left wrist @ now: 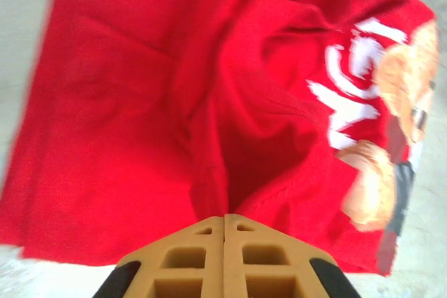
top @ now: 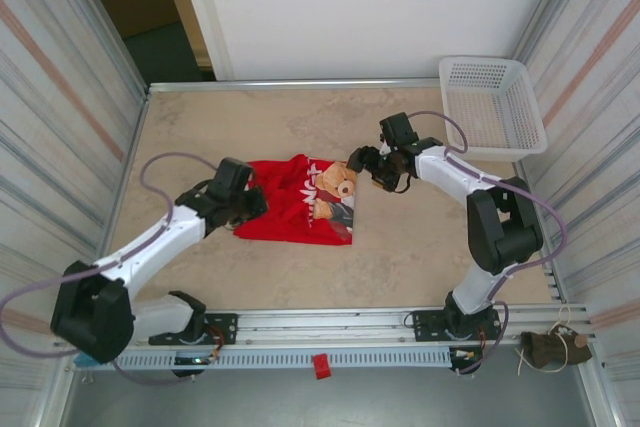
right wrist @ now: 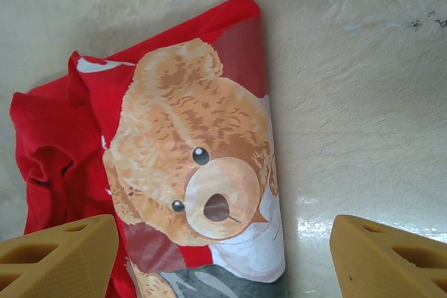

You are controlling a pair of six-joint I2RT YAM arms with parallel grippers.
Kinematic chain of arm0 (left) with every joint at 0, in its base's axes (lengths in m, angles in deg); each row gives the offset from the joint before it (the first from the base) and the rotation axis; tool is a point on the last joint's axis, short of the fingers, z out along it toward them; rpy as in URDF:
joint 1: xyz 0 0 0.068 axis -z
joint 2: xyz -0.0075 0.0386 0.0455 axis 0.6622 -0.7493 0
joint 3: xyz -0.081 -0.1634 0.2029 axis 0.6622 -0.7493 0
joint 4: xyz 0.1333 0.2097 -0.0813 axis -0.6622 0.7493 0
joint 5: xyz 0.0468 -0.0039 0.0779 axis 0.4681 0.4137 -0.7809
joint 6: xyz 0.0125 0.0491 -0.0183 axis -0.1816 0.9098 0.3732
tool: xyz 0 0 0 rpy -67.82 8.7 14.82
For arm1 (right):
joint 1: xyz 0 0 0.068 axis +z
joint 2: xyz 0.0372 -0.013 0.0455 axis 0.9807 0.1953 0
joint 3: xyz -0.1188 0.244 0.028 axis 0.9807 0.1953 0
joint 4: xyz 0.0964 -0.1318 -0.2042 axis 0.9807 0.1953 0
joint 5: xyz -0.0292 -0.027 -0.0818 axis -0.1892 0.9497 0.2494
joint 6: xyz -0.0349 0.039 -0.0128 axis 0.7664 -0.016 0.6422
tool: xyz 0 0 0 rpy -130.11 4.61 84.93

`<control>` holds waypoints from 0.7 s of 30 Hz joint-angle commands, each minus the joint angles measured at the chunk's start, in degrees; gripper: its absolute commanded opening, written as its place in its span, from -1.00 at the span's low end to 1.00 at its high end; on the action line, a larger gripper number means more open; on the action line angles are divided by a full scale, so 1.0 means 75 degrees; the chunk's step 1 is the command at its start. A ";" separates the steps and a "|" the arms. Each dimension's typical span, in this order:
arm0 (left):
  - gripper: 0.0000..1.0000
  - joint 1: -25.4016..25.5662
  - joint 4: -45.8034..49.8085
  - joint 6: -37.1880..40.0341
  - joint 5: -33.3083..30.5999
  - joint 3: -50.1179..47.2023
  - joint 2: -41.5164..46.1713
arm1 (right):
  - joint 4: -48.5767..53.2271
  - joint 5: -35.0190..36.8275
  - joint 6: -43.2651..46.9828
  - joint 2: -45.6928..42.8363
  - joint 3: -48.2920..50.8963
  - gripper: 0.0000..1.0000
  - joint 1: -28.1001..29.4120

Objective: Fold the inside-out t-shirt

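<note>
On the tabletop seen from above, the inside-out t-shirt (top: 290, 209) lies crumpled a little toward 9 o'clock of the table (top: 400, 257) centre. The left gripper (top: 243, 209) sits at the shirt's 8 o'clock edge and the right gripper (top: 362, 161) hangs over its 2 o'clock corner. A white basket (top: 495, 107) stands well apart at the table's 1 o'clock corner. Some white letters run beside a bear print (top: 335, 192), too small to read. From the left wrist, the left gripper (left wrist: 223, 242) has its pads pressed together, and creases in the red cloth (left wrist: 160, 102) converge on their tip, so I judge it is pinching fabric. The white lettering (left wrist: 356, 75) at 2 o'clock is blurred and cut off, so it cannot be read. From the right wrist, the right gripper (right wrist: 223, 259) stands wide apart with nothing between its pads. Its left finger (right wrist: 59, 252) is above the shirt and the other is over bare table at 5 o'clock. The teddy bear print (right wrist: 195, 165) faces up, and no tag or brand name shows. To do this step well, I would bring the right hand down on the straight edge at 3 o'clock of the bear and grip one layer there. Then both hands should rise evenly, so the bunched cloth spreads out and does not twist.
</note>
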 commanded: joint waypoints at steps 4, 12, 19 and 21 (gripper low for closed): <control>-1.00 -0.0726 0.0311 -0.0734 -0.0225 -0.1183 0.0780 | 0.0141 0.0235 -0.0104 -0.0322 0.0174 0.55 0.0114; -1.00 -0.1761 0.0205 -0.0945 -0.0207 -0.2017 0.1412 | 0.0094 0.0308 -0.0128 -0.0279 0.0335 0.55 0.0135; 0.36 -0.2649 0.0684 0.0547 0.0130 -0.1051 0.0920 | 0.0169 0.0271 -0.0087 -0.0415 0.0352 0.54 0.0158; 0.36 -0.2436 0.0840 0.0917 0.0058 -0.0533 0.0910 | 0.0200 0.0265 -0.0052 -0.0451 0.0314 0.54 0.0161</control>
